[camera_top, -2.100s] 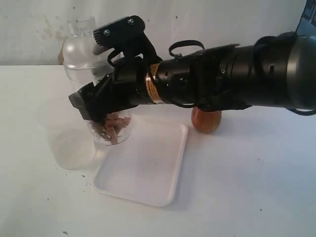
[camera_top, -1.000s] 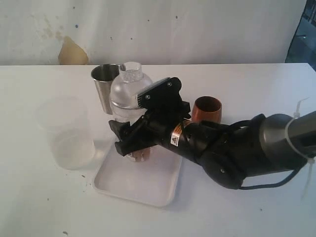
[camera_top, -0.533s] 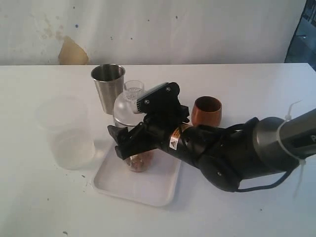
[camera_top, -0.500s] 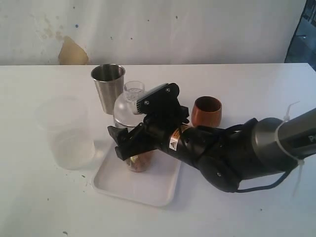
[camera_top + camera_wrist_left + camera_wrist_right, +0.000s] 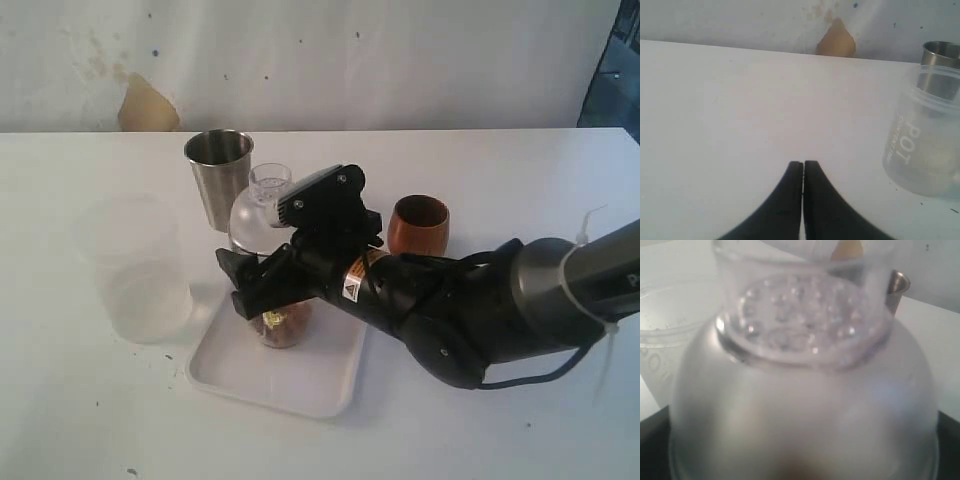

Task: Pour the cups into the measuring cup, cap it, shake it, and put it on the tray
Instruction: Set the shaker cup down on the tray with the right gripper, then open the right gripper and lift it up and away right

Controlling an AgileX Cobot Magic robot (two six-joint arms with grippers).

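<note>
The measuring cup (image 5: 283,328), clear with a domed lid (image 5: 252,218) and brownish pieces inside, stands upright with its base near the middle of the white tray (image 5: 305,375). My right gripper (image 5: 241,288) reaches across from the right and is shut on its middle. In the right wrist view the domed lid (image 5: 800,390) fills the picture. The steel tumbler (image 5: 218,175) stands behind it, and the brown wooden cup (image 5: 418,225) to its right. My left gripper (image 5: 803,166) is shut on nothing, low over bare table, and is out of the exterior view.
A frosted translucent cup (image 5: 135,268) stands left of the tray; the left wrist view shows this frosted cup (image 5: 924,145) with "POT" printed on it, and the steel tumbler (image 5: 941,52) behind. The white wall runs along the table's far edge.
The right arm has brought the capped measuring cup down a short way to the tray. Over the last half second it has barely moved.
</note>
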